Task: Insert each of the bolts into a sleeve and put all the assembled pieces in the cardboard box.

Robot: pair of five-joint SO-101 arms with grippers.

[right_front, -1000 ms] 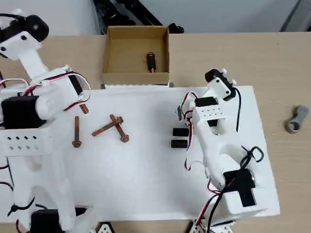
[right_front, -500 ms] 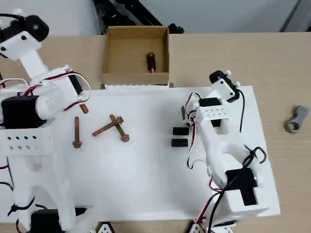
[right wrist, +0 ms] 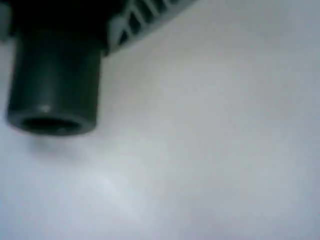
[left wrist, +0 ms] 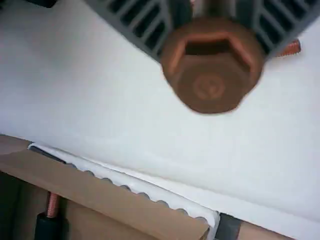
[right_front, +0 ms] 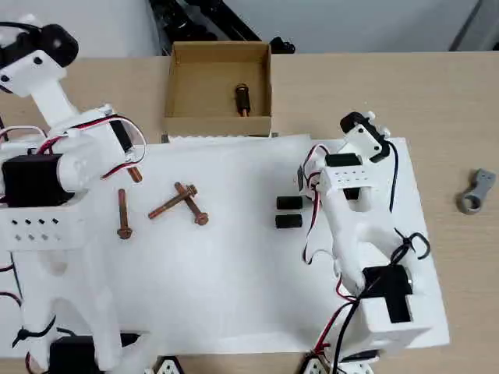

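Observation:
My left gripper (right_front: 131, 165) is shut on a copper bolt (left wrist: 212, 67), whose hex head faces the left wrist camera; it hangs over the left part of the white mat (right_front: 234, 296). My right gripper (right_front: 303, 178) is shut on a black sleeve (right wrist: 52, 85) just above the mat, with its side facing the right wrist camera. Two more black sleeves (right_front: 289, 202) (right_front: 288, 221) lie beside the right gripper. Three loose bolts (right_front: 123, 212) (right_front: 171, 204) (right_front: 192, 206) lie near the left gripper. The cardboard box (right_front: 170, 86) holds one assembled piece (right_front: 242, 99).
The box stands against the mat's far edge, between the two arms. A grey metal part (right_front: 475, 191) lies on the bare wooden table at the far right. Open mat stretches between the loose bolts and the sleeves.
The right arm has shifted a little to the right and away from the front edge. The two loose sleeves now sit slightly farther back. The left arm has stayed still.

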